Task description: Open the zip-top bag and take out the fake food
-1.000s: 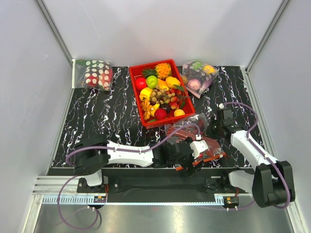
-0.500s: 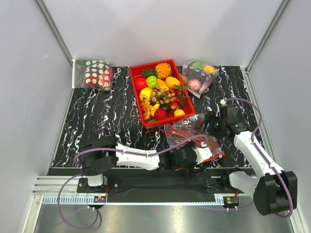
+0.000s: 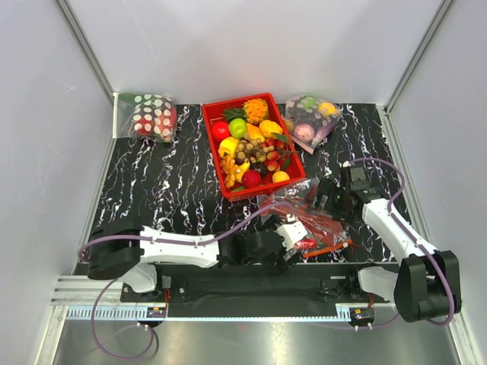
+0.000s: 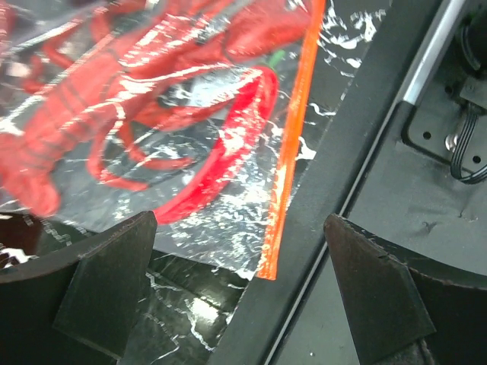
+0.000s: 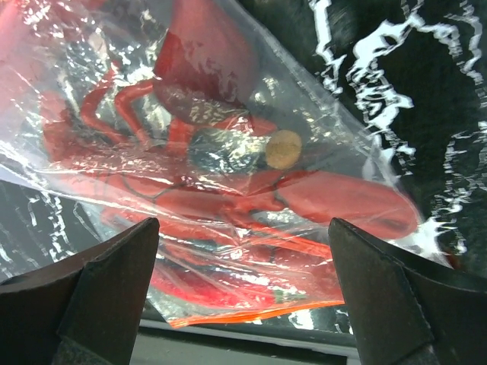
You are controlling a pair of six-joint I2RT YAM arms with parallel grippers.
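Right tool has opened wide above the zip-top bag; my left tool, also spread, hovers over its zip edge.

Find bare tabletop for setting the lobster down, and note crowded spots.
Widest: left of the red bin, between dotted bag and left arm. Smaller: between pastel fruit bag and right arm. Crowded: front centre, around the zip-top bag.

The clear zip-top bag of red fake food lies crumpled near the front edge of the black marbled counter, between the left gripper and right gripper, just in front of a red tray of fruit.
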